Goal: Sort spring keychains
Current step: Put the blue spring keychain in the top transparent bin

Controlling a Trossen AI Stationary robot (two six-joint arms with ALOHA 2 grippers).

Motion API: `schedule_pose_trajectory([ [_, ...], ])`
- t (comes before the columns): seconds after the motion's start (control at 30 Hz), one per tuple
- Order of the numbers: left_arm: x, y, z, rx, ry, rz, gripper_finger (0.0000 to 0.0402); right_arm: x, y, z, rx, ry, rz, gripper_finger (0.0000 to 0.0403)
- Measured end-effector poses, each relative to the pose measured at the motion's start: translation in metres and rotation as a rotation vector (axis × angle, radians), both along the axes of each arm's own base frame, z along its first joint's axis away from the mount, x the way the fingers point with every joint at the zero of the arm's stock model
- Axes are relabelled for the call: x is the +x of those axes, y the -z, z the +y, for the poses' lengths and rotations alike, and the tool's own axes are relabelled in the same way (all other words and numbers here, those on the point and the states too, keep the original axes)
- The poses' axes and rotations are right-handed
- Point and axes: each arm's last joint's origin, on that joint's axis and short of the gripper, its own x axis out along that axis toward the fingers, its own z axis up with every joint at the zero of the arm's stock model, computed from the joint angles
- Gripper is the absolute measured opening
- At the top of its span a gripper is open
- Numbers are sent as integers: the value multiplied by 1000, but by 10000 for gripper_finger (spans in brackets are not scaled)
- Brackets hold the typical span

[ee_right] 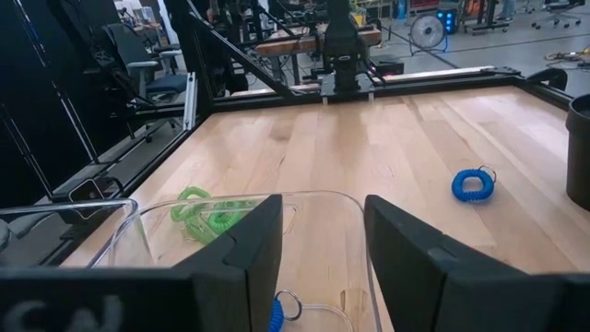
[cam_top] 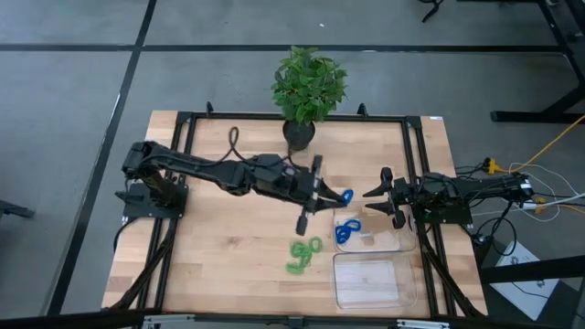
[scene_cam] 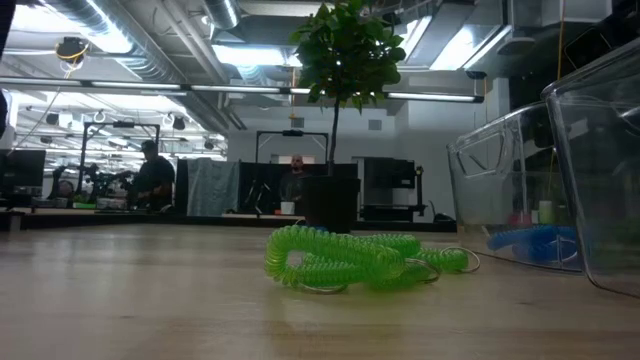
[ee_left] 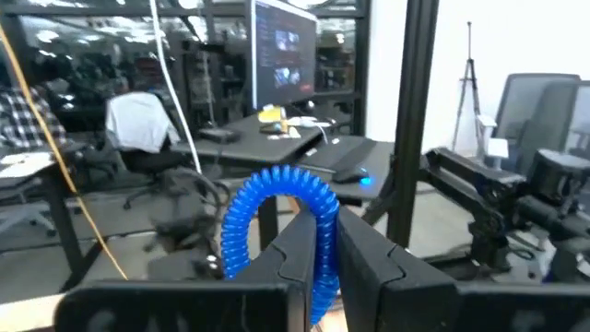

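The left pincer (cam_top: 331, 198) is held over the middle of the wooden surface (cam_top: 228, 247), its fingers (ee_left: 369, 258) clamped on a blue spring keychain (ee_left: 277, 217), which arches up between them in the left wrist view. In the high view that blue coil (cam_top: 345, 196) is seen at the pincer's tip, just beside the far edge of a clear tray (cam_top: 388, 239).

The right pincer (cam_top: 382, 197) is parked at the right side of the surface, by that same tray, with its fingers (ee_right: 244, 244) spread apart and nothing between them.

Inside this tray more blue keychains (cam_top: 346, 229) are seen lying together; how many cannot be made out from above. Through the clear wall they are also seen in the low view (scene_cam: 535, 243). A second clear tray (cam_top: 369, 280) lies just beside the first, nearer the front edge.

A cluster of green spring keychains (cam_top: 304, 254) is left on the bare wood, just beside the trays on their left. In the low view the green coils (scene_cam: 350, 258) are seen touching one another, with metal rings at their ends.

A potted plant (cam_top: 308, 91) stands at the far edge of the surface.
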Motion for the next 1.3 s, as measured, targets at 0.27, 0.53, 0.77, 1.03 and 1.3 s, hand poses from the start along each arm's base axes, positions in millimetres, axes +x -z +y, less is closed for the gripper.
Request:
schedule_pose_trajectory([
  [0.27,32,17,-19,15,66,83,26,0,0,0,0,0,0,154],
  [0.53,59,39,-28,36,86,200,26,0,0,0,0,0,0,154],
  [0.77,72,65,-35,22,92,307,26,0,0,0,0,0,0,154],
  [1.03,79,93,-35,38,47,420,26,0,0,0,0,0,0,154],
  [1.3,82,103,-29,66,-75,459,27,0,0,0,0,0,0,154],
])
